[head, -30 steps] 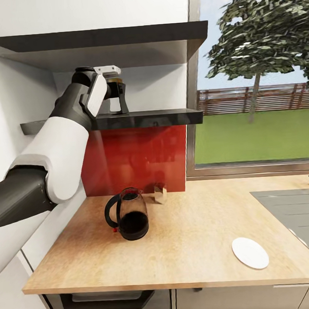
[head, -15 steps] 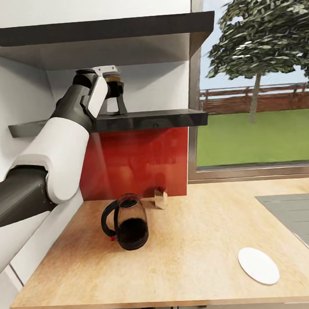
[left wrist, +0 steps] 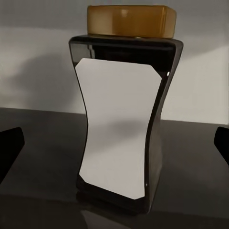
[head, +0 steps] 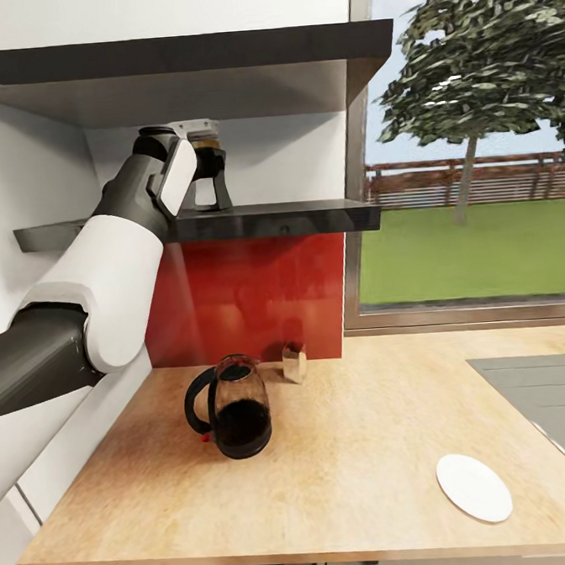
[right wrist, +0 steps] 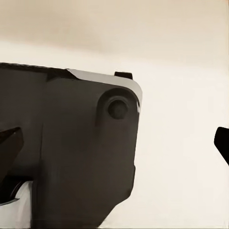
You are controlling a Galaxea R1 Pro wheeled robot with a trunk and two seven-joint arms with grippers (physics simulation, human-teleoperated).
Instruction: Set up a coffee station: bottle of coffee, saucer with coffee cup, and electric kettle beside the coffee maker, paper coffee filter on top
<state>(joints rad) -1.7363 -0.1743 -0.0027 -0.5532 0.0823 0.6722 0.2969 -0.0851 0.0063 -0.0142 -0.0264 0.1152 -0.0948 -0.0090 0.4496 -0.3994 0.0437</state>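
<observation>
Left arm raised to the kitchen shelf [head: 312, 217]. Left pincer [head: 209, 171] is level with the bottle of coffee [left wrist: 125, 119], which stands upright on the shelf slab near the wall. In the left wrist view the two fingertips [left wrist: 10, 145] sit at the far edges of the picture, well apart from the bottle on both sides: pincer wide, nothing held, bottle centred between the tips.

Right pincer: the right wrist view shows dark tips at the picture's edges over a dark robot part and a pale surface. They look spread and empty, but what lies between them is unclear.

Handling judgement, bottle:
- Rigid, glossy dark body with a pinched waist, pale label on the front, mustard cap [left wrist: 131, 20] on top.
- Looks like glass or hard plastic, so slippery and breakable if dropped from shelf height.
- Probably moderately heavy if full; fill level is hidden by the dark wall.
- Best hold: across the narrow waist, where the flared shoulders above resist slipping downward. Avoid the cap.
- Risk: a one-sided touch on closing could tip it on the smooth shelf.

Containers on the counter [head: 370, 445]:
- Electric kettle [head: 232, 408], upright, lid on, glass body dark in its lower part, possibly liquid.
- Saucer [head: 474, 487] lies flat near the front edge, bare, well apart from the kettle.
- Small boxy item [head: 294, 362] by the red backsplash, unidentified.
</observation>
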